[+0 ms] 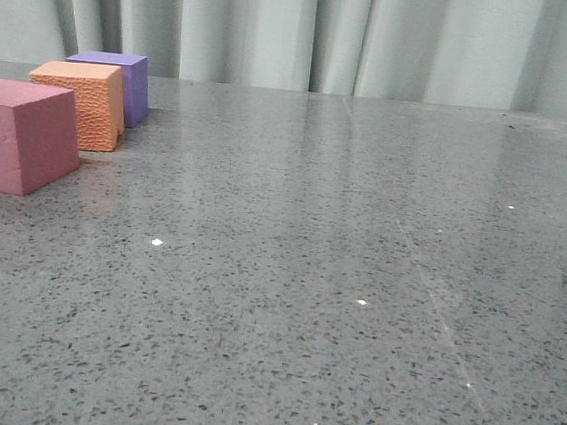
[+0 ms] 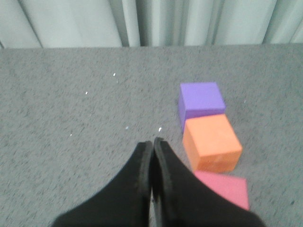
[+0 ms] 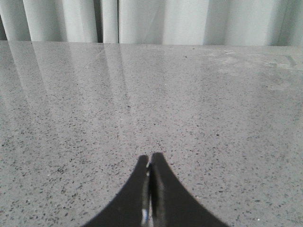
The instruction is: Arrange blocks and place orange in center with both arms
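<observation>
Three foam cubes stand in a row at the table's left in the front view: the pink-red cube (image 1: 19, 137) nearest, the orange pebbled cube (image 1: 81, 103) in the middle, the purple cube (image 1: 115, 83) farthest. No gripper shows in the front view. In the left wrist view my left gripper (image 2: 152, 142) is shut and empty, beside the orange cube (image 2: 210, 142), with the purple cube (image 2: 201, 100) beyond it and the pink-red cube (image 2: 225, 188) partly hidden by a finger. In the right wrist view my right gripper (image 3: 149, 157) is shut and empty over bare table; no cube shows there.
The grey speckled stone tabletop (image 1: 337, 278) stretches to the right and front of the cubes. Pale green-grey curtains (image 1: 311, 29) hang behind the table's far edge.
</observation>
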`<action>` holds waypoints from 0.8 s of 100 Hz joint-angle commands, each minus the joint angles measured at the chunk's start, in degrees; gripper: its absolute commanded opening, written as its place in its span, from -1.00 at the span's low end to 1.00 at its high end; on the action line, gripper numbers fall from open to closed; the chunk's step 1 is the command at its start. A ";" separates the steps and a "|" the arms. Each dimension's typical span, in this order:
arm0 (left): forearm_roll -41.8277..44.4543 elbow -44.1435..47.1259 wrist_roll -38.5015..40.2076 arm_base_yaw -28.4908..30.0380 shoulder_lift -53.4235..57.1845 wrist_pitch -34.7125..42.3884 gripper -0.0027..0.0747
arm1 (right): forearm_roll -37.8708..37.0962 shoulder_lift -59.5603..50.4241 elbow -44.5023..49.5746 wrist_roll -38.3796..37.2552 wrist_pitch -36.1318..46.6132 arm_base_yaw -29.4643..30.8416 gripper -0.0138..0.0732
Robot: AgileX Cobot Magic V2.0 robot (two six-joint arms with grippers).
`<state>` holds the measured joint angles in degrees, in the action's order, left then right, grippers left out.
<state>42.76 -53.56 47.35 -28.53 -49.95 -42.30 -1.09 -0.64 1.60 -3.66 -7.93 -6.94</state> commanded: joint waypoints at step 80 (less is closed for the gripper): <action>1.74 11.47 -0.07 -0.24 10.60 -0.44 -0.98 | 0.02 -1.36 -0.82 0.48 4.88 0.36 -0.84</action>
<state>42.86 -40.46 47.21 -28.53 -39.53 -45.16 -1.09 -0.64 1.60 -3.66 -7.93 -6.94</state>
